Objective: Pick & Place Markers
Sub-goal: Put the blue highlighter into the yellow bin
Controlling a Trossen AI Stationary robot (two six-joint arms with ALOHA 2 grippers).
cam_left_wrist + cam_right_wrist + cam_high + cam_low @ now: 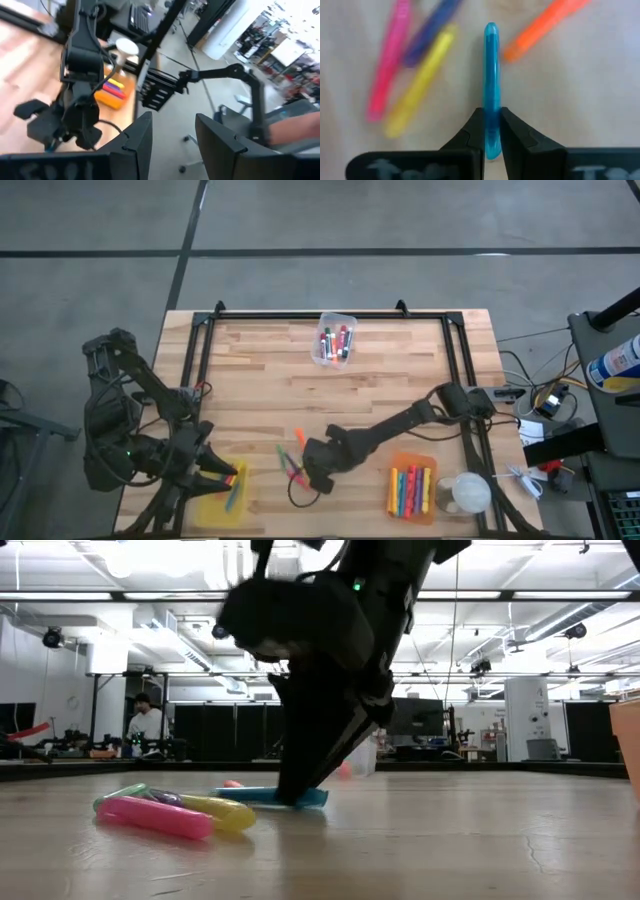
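Observation:
Several loose markers [291, 465] lie on the wooden table near its near edge: pink [390, 65], purple [430, 30], yellow [420, 82] and orange [545, 25] in the right wrist view. My right gripper [491, 125] stands over them and is shut on a light blue marker [491, 65]. In the low view it slants down onto that marker [312, 797], beside the pink one [155, 816] and the yellow one [225, 811]. My left gripper [228, 477] hovers open over the yellow bin [212, 502] and holds nothing; its fingers [140, 140] stand apart. My right gripper pinches the light blue marker between its two fingers, near one end [491, 142]. The fingers [300, 755] come from above, slanting down. The marker runs forward out of the fingers, and its length lies level on the table [312, 797].
An orange bin [412, 492] with several markers sits near the table's right near corner, next to a white round object [470, 492]. A clear bin [335, 340] with markers stands at the far edge. A black frame [330, 316] rims the table. Bare wood lies between the bins.

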